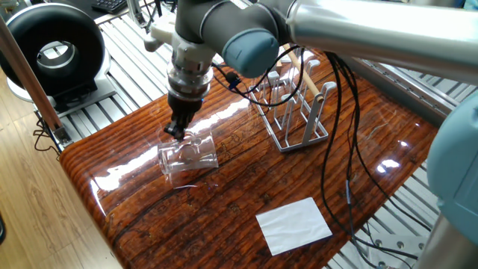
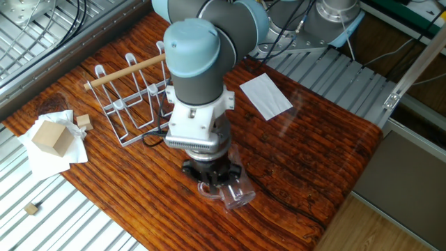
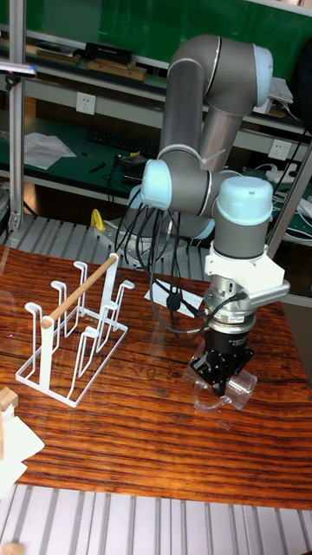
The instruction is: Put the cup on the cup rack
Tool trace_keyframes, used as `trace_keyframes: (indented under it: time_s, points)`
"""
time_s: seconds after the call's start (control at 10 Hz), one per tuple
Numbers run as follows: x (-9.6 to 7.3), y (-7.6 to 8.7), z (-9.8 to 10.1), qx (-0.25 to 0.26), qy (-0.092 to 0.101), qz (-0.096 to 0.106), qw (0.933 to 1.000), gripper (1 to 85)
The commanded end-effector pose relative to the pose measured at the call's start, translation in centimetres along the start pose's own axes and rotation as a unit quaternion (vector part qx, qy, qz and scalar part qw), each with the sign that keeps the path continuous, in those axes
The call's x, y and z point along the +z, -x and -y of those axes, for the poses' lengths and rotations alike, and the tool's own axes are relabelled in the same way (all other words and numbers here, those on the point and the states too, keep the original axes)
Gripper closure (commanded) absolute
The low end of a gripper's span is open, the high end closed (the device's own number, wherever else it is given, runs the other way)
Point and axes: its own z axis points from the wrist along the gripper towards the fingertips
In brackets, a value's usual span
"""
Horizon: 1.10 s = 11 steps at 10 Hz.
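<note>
The cup (image 1: 190,155) is a clear glass mug, tipped on its side on the wooden table. My gripper (image 1: 177,130) points down and is shut with its tips against the cup near the handle. In the other fixed view the cup (image 2: 235,196) pokes out to the lower right from under the gripper (image 2: 211,183). The tall fixed view shows the gripper (image 3: 218,375) with the cup (image 3: 236,390) at its tips. The cup rack (image 1: 293,112) is a white wire frame with a wooden rod, standing to the right and carrying nothing. The cup rack (image 2: 130,97) (image 3: 80,340) shows in both other views.
A white paper sheet (image 1: 294,225) lies near the table's front edge. A black ring-shaped device (image 1: 52,46) stands off the table at the left. A wooden block (image 2: 50,137) on crumpled paper sits beyond the rack. Black cables (image 1: 336,149) trail from the arm over the table.
</note>
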Motion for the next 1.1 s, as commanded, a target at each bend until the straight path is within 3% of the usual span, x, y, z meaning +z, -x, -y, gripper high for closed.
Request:
trace_keyframes:
  time_s: [0.0,0.3,0.5,0.6,0.8,1.0]
  points:
    - [-0.9,0.6,2.2,-0.024,-0.038,0.006,0.9990,84.3]
    - [-1.6,2.5,3.5,-0.071,-0.079,0.016,0.9942,73.0]
    - [-1.4,1.8,2.8,-0.073,-0.098,-0.010,0.9925,71.3]
    - [-1.3,1.5,2.1,-0.071,-0.090,-0.012,0.9933,71.3]
    - [-0.7,2.0,0.0,-0.047,-0.052,0.006,0.9975,70.3]
    - [-0.2,2.4,-0.6,-0.037,-0.039,0.014,0.9984,70.3]
